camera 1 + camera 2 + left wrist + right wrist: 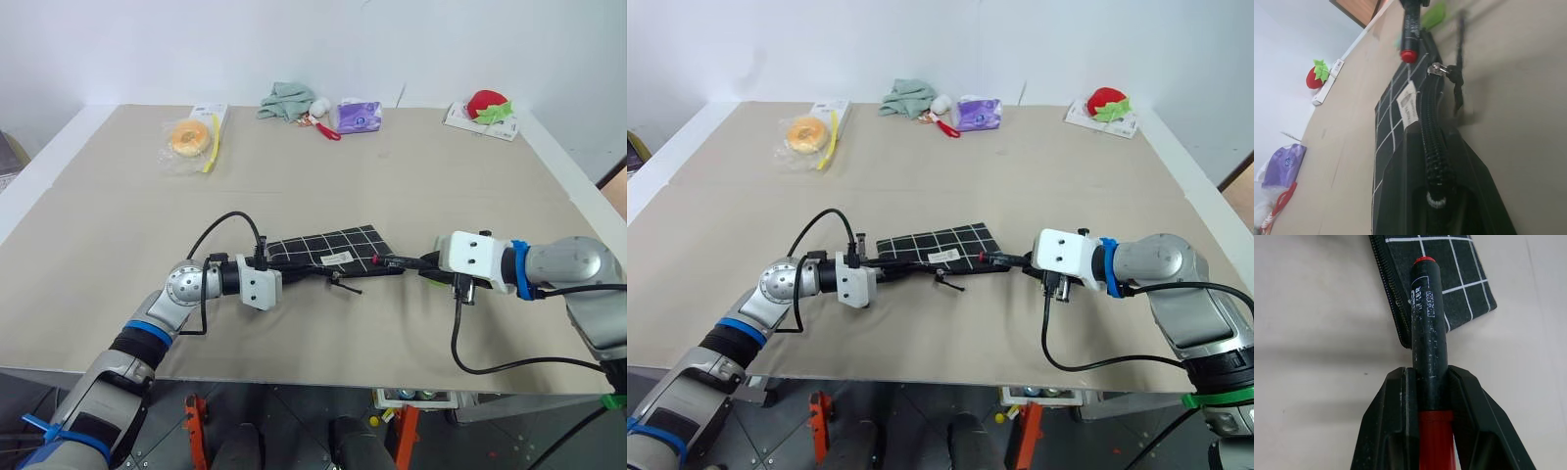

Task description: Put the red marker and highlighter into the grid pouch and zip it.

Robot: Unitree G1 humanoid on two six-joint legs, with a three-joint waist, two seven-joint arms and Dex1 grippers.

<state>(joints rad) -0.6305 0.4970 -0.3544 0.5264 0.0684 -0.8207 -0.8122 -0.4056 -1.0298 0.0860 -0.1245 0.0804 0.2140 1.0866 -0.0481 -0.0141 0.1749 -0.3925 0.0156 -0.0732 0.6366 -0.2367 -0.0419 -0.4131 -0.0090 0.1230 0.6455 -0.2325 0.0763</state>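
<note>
One red marker is pinched between the two black fingers of the right end effector, its black cap end with a red tip pointing at the near corner of the grid pouch. White print runs along the cap but is too worn to read. One grid pouch lies flat near the middle of the worktop, one white label with unreadable print beside its zipper. The left end effector is pressed together on the pouch's other end by the zipper edge. A green thing that may be the highlighter shows blurred behind the marker. Along the worktop's far edge lie one strawberry toy, one purple packet, one green cloth and one bagged doughnut.
</note>
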